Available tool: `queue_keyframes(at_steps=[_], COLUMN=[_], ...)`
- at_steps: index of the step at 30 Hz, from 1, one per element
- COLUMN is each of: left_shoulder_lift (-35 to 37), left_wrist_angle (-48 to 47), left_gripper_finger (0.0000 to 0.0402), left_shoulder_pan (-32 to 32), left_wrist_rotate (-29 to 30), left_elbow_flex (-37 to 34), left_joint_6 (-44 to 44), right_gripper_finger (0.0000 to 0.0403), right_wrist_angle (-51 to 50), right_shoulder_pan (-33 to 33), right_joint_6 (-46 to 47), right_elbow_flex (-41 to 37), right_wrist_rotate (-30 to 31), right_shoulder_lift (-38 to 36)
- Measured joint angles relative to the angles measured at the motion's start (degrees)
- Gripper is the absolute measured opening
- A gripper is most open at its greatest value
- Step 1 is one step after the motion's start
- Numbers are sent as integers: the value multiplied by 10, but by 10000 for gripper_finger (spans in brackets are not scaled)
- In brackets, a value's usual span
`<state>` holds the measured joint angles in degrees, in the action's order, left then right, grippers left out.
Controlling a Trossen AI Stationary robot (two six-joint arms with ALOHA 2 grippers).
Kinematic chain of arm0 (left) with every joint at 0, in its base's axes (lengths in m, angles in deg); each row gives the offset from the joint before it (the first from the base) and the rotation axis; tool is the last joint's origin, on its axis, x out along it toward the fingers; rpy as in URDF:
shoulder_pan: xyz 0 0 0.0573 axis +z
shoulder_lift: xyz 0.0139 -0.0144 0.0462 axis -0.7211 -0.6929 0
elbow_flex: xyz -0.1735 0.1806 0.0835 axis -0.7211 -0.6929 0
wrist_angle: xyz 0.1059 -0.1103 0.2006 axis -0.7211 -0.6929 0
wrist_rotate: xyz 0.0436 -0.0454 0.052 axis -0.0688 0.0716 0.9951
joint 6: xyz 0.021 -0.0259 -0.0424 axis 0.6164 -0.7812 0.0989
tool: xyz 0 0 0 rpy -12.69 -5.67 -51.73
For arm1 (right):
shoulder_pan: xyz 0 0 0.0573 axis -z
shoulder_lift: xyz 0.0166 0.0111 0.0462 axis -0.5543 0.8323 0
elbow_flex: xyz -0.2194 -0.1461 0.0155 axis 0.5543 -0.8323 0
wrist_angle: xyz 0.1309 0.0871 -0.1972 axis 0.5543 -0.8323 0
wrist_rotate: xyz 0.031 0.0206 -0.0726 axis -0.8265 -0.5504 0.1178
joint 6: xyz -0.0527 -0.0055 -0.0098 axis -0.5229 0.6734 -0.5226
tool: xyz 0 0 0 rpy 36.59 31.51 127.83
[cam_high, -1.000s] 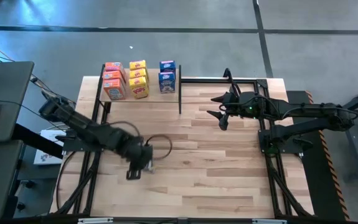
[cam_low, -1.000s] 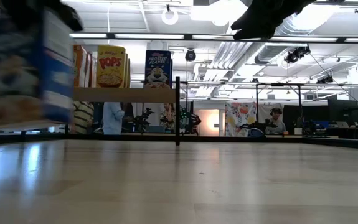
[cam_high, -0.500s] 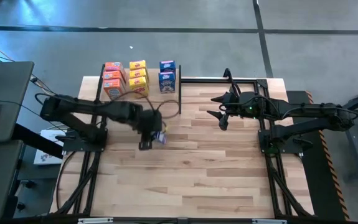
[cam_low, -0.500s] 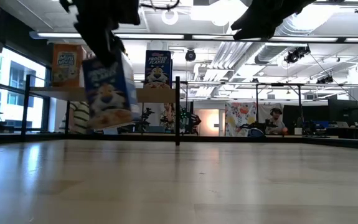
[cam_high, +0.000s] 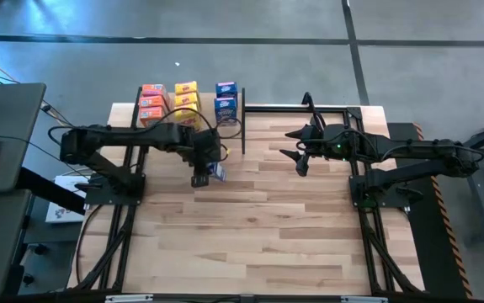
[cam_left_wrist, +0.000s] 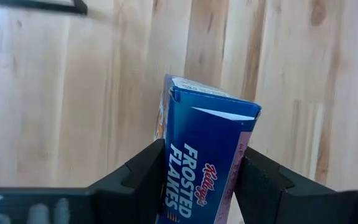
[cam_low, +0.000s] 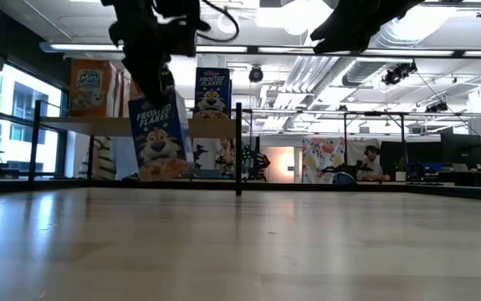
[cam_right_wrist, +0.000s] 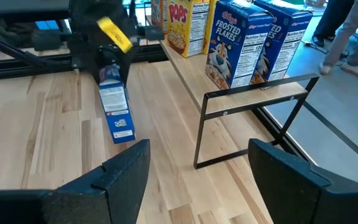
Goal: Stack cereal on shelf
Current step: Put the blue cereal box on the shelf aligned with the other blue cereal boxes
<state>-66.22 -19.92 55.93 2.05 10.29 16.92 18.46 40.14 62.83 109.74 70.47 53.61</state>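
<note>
The shelf [cam_high: 233,128] stands at the table's far left and carries orange-red [cam_high: 151,103], yellow [cam_high: 187,97] and blue [cam_high: 226,99] cereal boxes, all upright. My left gripper [cam_high: 208,173] hovers just in front of the shelf, shut on another blue Frosted Flakes box [cam_low: 161,138], which also shows in the right wrist view [cam_right_wrist: 116,111]. My right gripper [cam_high: 297,158] waits open and raised at the far middle of the table, with nothing between its fingers [cam_right_wrist: 126,171]. My left gripper pinches the blue box near its upper end [cam_left_wrist: 194,186] between its two fingers, one on each broad face. The fingers [cam_left_wrist: 141,177] come from above, pointing steeply down. The box hangs below them, slightly tilted and clear of the table.
Thin black posts [cam_high: 243,126] frame the shelf's right end, and a black rail [cam_high: 309,108] runs along the far edge. Bare plank tabletop [cam_high: 267,227] stretches toward the near edge. People stand in the room beyond the table [cam_low: 370,163].
My left gripper has swung from the table's near left toward the far edge and the shelf, turning as it went, with the blue box still shut in it. The box has stayed clear of the table and now hangs just in front of the shelf.
</note>
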Motion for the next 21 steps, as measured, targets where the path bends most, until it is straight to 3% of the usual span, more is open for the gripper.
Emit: queue_keyframes(at_steps=[21], left_shoulder_lift=[-28], left_wrist_angle=[0], left_gripper_finger=[158], left_shoulder_pan=[7], left_wrist_rotate=[10], left_elbow_flex=[-1], left_joint_6=[-6], right_gripper_finger=[264], right_wrist_angle=[-6], right_shoulder_pan=[0], right_joint_6=[0], right_elbow_flex=[0], right_wrist_rotate=[0], right_shoulder_lift=[0])
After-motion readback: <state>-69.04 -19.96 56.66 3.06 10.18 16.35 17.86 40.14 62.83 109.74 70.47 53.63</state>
